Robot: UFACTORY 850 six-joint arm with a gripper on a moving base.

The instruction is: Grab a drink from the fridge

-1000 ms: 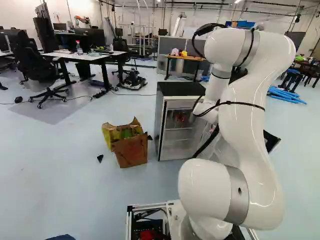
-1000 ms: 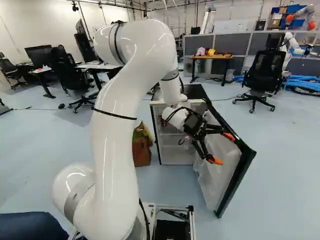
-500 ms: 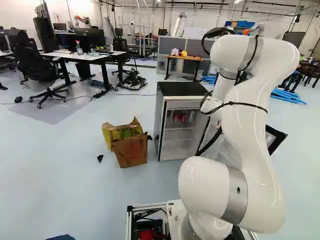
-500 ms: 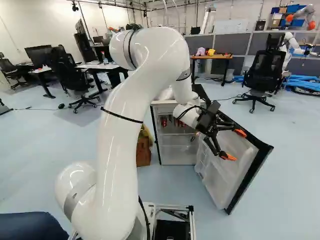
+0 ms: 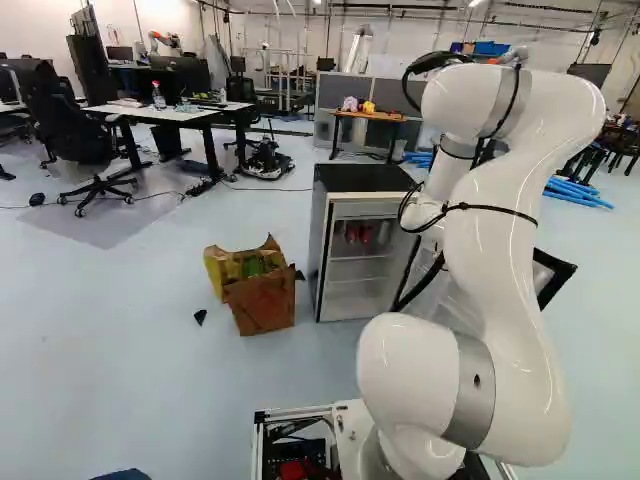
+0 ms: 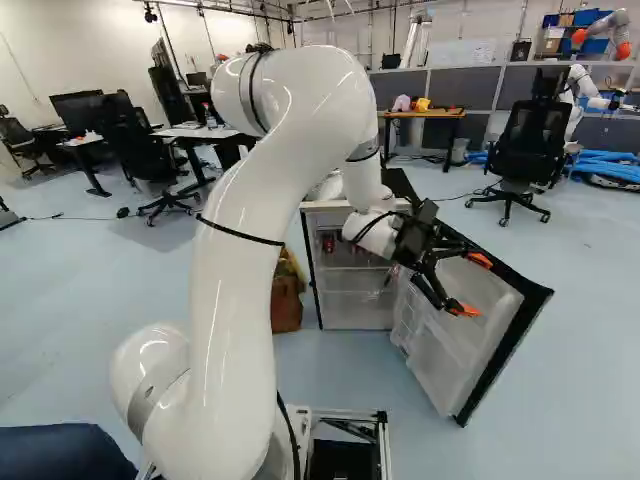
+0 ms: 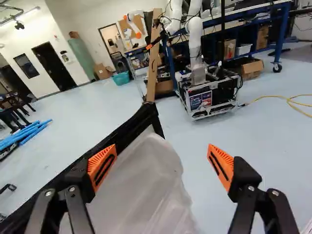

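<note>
One white arm (image 6: 225,300) rises nearest us, and at its end our gripper (image 7: 162,151) is wide open, with nothing gripped. We have it over the inner side of the fridge door (image 6: 455,325), pointing away from the shelves. We judge the door open enough, so the next move is to turn in towards the drinks. If we swing round too low, a finger could snag the door's inner lining and drag the door with it, narrowing our way in.

Beyond, a torn cardboard box (image 5: 262,303) stands beside the fridge (image 5: 362,178); a wide elbow sweep might clip it. Farther in, what look like red cans, our drinks (image 5: 358,234), sit on the upper shelf, close together. Fingers spread this broadly could strike the side wall or shelf, or tip one can while reaching for another, should we enter off-centre.
</note>
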